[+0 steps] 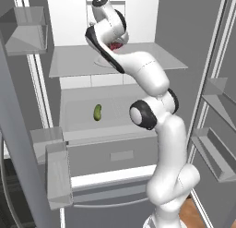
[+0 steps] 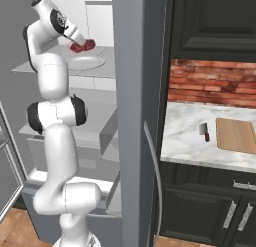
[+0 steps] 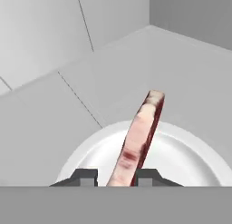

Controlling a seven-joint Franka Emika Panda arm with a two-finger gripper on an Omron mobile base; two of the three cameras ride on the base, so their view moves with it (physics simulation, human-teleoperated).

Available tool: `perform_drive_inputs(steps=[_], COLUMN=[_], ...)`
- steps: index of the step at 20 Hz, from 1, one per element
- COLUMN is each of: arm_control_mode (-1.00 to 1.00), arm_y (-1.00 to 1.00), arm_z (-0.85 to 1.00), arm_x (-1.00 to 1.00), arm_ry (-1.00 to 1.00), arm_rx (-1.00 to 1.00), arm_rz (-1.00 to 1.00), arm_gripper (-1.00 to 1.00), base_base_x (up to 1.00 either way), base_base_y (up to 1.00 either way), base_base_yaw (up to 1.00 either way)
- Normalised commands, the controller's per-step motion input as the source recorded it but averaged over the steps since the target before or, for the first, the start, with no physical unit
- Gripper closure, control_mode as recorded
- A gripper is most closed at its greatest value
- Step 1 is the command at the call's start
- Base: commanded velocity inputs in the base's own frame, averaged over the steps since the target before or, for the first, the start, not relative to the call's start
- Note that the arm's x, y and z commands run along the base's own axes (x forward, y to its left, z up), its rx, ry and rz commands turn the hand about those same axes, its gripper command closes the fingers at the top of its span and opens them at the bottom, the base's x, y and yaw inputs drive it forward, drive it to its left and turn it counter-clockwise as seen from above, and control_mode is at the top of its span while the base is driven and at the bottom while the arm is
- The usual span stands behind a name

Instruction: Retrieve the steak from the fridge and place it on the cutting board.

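Inside the fridge (image 1: 73, 107), the gripper (image 3: 116, 177) pinches the steak (image 3: 141, 138) edge-on above the white plate (image 3: 190, 150), seemingly just lifted clear, ready for carrying to the cutting board (image 2: 237, 135).

One steak (image 2: 83, 45), one round white plate (image 3: 190, 150), one green pickle (image 1: 97, 112), one cleaver (image 2: 204, 132) and one cutting board (image 2: 238, 135). One fridge (image 1: 106, 65) stands open; one pincer (image 3: 116, 177).

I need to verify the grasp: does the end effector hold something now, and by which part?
Yes. The end effector holds the steak, clamped across its thin edge at the near end, with the slab standing edge-on above the white plate.
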Motion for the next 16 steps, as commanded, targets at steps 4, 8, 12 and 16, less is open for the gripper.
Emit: perform_drive_inputs(steps=[4,8,12,16], arm_control_mode=[-1.00,-1.00,-1.00,-1.00], arm_y=[0.00,-0.05,-0.19,-0.23], arm_z=[0.02,0.23,0.19,0.12], arm_x=[0.00,-0.04,-0.40,-0.84], arm_ry=[-0.35,-0.13,0.00,0.00], arm_rx=[-0.05,-0.07,-0.14,-0.24], arm_rz=[0.21,0.39,0.44,0.38], arm_gripper=[1.00,1.00,1.00,1.00], base_base_x=[0.00,0.00,0.00,0.00], base_base_y=[0.00,0.00,0.00,0.00], base_base_yaw=[0.00,0.00,0.00,0.00])
